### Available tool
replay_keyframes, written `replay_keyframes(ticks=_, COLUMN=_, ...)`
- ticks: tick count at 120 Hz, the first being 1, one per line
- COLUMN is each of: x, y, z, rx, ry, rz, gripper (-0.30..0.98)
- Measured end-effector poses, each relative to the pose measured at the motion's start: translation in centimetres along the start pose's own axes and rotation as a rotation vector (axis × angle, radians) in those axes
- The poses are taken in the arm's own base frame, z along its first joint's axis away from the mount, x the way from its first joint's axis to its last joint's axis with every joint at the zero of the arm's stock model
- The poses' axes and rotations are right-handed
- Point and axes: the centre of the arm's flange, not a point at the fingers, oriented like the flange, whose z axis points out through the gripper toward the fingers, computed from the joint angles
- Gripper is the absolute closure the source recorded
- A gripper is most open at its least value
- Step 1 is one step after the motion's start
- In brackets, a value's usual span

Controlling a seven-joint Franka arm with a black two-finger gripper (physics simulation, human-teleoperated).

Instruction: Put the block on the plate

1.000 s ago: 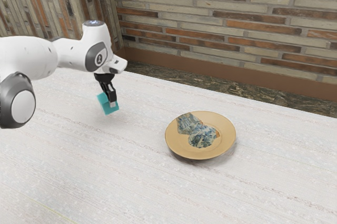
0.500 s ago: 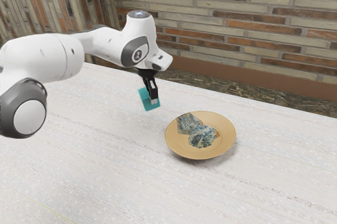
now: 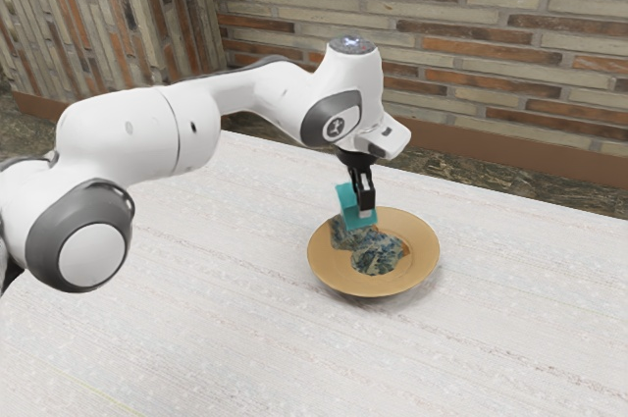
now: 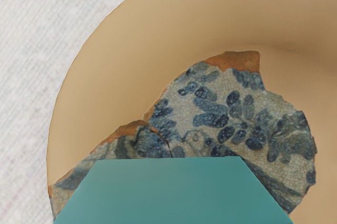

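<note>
While block [image 3: 346, 205] hangs above plate [image 3: 420, 258], logo [image 3: 337, 127], perhaps

No word or number can be read. On the dark cover [image 3: 314, 121] of the white arm [image 3: 137, 137] is a small round emblem [image 3: 336, 127], too small to make out.

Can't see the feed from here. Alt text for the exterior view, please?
The robot's claw holds a teal block above a tan plate with a broken-looking, blue-patterned motif. The white arm reaches in from the exterior view's left over a whitish table, with a brick wall behind.
</note>
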Motion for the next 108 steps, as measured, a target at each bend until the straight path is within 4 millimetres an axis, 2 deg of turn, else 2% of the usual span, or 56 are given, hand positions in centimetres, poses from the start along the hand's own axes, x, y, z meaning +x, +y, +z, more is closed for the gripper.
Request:
replay_keyframes(ticks=24, x=0.9, y=3.1, z=1.2, rx=-0.06, ry=-0.06, rz=0.002, gripper=0.31)
replay_keyframes(ticks=68, x=0.8, y=4.5, z=3.8, rx=-0.147, ry=-0.112, rz=-0.046, gripper=0.31)
replay_keyframes(ticks=88, x=0.8, y=4.5, z=3.8, rx=-0.148, ry=-0.121, rz=-0.058, gripper=0.15)
replay_keyframes(ticks=108, x=0.5, y=4.3, z=2.7, rx=-0.141, ry=-0.129, rz=-0.072, gripper=0.07)
